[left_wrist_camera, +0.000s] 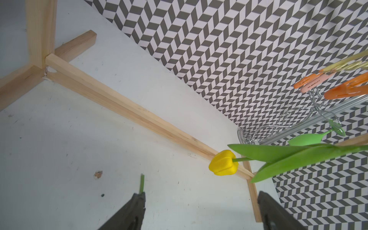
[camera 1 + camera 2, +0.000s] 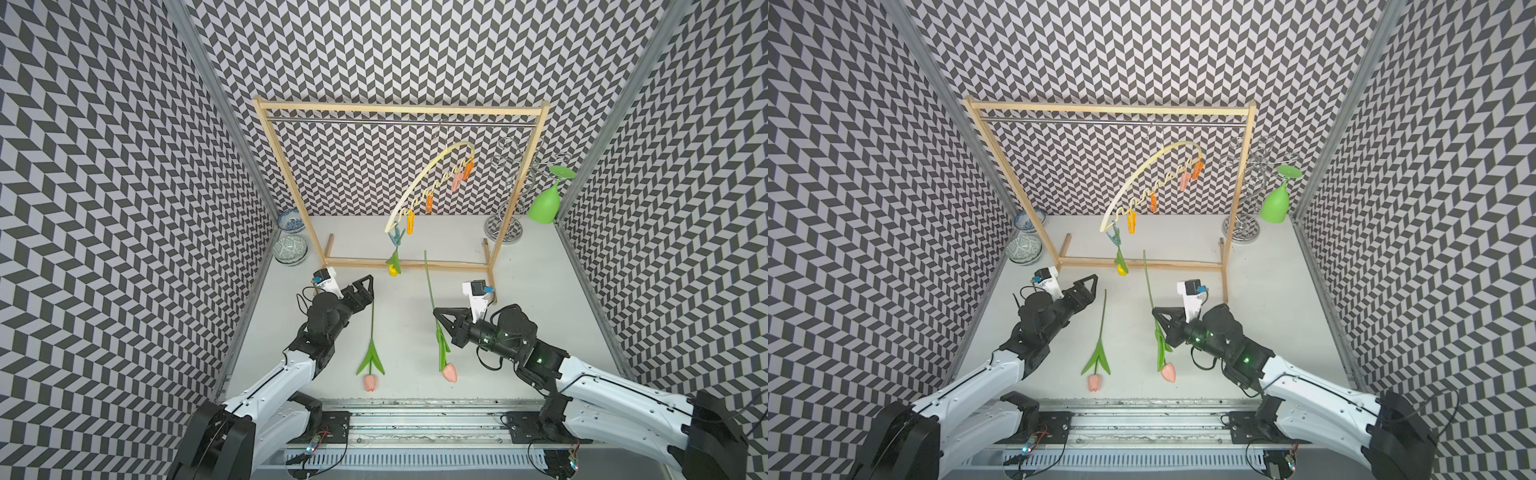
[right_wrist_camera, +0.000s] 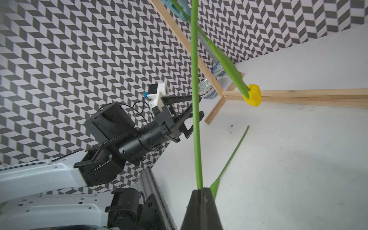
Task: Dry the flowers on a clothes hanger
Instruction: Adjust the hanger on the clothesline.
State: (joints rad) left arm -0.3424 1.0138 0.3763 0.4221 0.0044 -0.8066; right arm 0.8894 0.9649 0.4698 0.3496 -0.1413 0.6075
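Note:
The pale yellow clothes hanger (image 2: 417,181) hangs tilted from the rack's metal rail, its left end low. A blue-green peg (image 2: 397,237) on that end holds a yellow tulip (image 2: 392,270) head down. My right gripper (image 2: 436,312) is shut on the stem of a pink tulip (image 2: 449,372); its stem points up toward the hanger and its head hangs near the table. In the right wrist view the stem (image 3: 196,99) rises from the closed fingers. A second pink tulip (image 2: 369,382) lies flat on the table. My left gripper (image 2: 368,286) stands open over that tulip's stem tip (image 1: 142,183), holding nothing.
The big wooden rack (image 2: 399,109) stands across the back, its base bar on the table behind the grippers. A silver wire stand (image 2: 503,228) with an inverted green glass (image 2: 544,205) is at the back right. Two patterned bowls (image 2: 291,249) sit at the back left.

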